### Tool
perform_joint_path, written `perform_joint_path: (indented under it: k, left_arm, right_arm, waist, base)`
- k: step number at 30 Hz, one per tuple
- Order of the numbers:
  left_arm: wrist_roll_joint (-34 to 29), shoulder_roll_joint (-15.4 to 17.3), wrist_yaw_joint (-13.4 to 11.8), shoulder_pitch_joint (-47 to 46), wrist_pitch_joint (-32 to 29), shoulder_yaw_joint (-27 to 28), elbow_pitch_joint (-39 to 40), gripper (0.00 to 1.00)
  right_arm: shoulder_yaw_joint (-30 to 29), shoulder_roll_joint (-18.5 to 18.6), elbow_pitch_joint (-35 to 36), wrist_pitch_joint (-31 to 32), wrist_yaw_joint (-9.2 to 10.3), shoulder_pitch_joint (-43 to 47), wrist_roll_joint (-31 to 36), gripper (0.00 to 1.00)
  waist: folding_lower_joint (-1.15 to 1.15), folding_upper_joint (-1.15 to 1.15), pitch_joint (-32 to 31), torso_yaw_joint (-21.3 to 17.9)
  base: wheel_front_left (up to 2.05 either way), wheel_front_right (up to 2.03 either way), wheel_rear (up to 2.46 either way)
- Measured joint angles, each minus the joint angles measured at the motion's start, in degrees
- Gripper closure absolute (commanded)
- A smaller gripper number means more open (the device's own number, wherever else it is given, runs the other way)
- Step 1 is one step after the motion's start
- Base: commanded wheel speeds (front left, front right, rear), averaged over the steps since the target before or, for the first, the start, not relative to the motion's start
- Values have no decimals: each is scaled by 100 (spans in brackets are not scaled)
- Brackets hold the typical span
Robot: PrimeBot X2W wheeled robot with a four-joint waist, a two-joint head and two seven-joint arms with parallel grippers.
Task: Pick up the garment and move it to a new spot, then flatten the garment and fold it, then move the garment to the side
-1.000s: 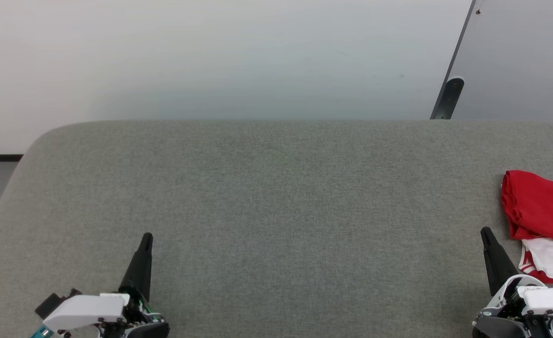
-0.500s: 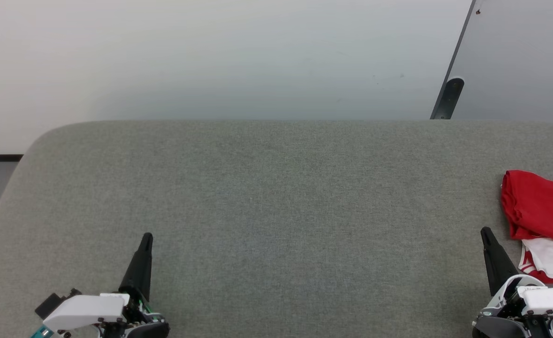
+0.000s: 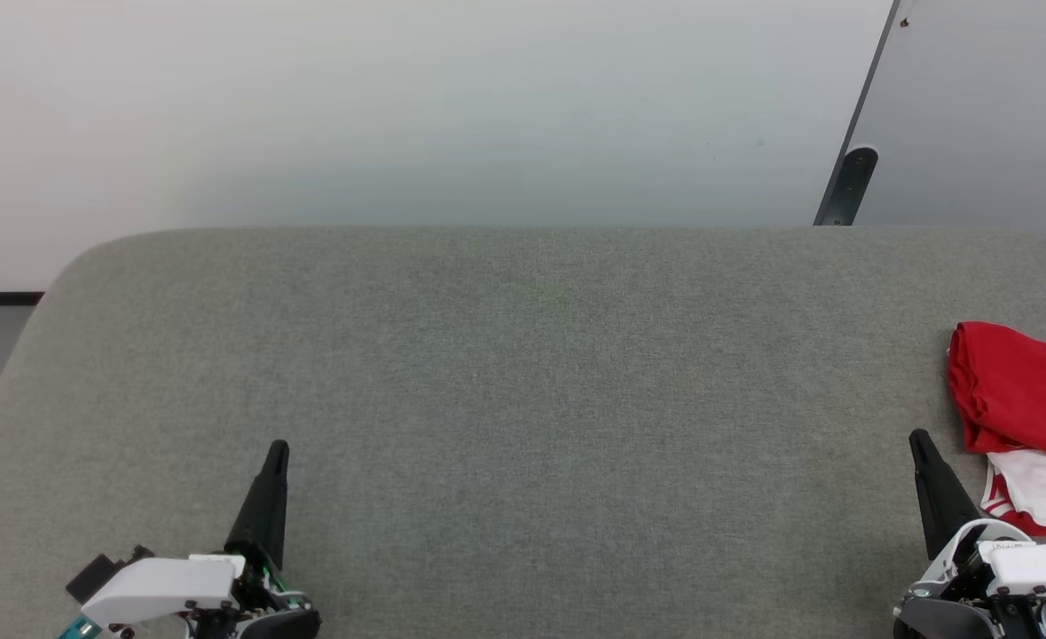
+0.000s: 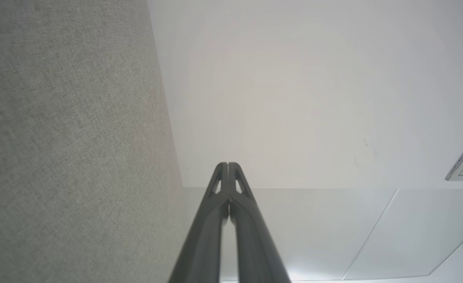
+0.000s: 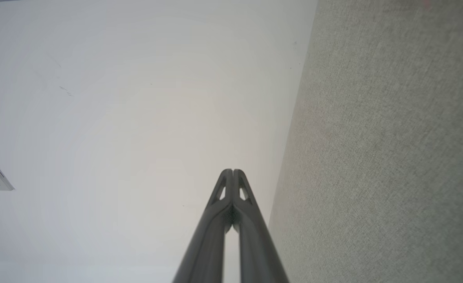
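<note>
Grey woven fabric covers the bench (image 3: 523, 355). In the head view its far-left corner is rounded, and a pale wall (image 3: 398, 106) stands behind it.

Garment (image 3: 1015, 390): it lies folded on the bench at the far right edge of the head view, cut off by the frame. The red body is on the far side. A white sleeve end (image 3: 1042, 497) with a sliver of red-and-white trim is on the near side. I cannot make out any lettering from this angle.

Left jaws: they sit low left in the head view. The dark fingers (image 3: 261, 510) point away from me over bare fabric, well apart from the garment. In my left wrist view the two fingers (image 4: 211, 228) meet at the tips, closed on themselves, with grey fabric to their left and wall ahead.

Right jaws: they sit low right in the head view, fingers (image 3: 935, 497) pointing away, just beside the garment's near-left edge. A strip of grey shows between finger and cloth, so I read them as apart. In my right wrist view the fingers (image 5: 209, 236) are pressed tip to tip, closed on themselves. Grey fabric runs down the right of that view.

Neither pair touches the bench; both hang above it.

Background: a grey panel (image 3: 984, 106) with a dark slanted edge is at upper right. A short dark bracket (image 3: 849, 186) sits at its foot, behind the bench's far edge.
</note>
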State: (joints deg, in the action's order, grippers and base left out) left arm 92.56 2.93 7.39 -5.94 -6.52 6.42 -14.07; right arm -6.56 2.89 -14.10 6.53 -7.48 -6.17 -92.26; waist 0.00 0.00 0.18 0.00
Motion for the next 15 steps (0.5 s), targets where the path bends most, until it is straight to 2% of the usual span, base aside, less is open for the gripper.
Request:
perform_joint_path:
  k: [15]
  left_arm:
    - [-1,-3,0,-1,-1,3,0,100]
  right_arm:
    - [0,-1,0,0,0,0,0,100]
  waist:
    - [0,0,0,0]
  base:
    - [0,0,0]
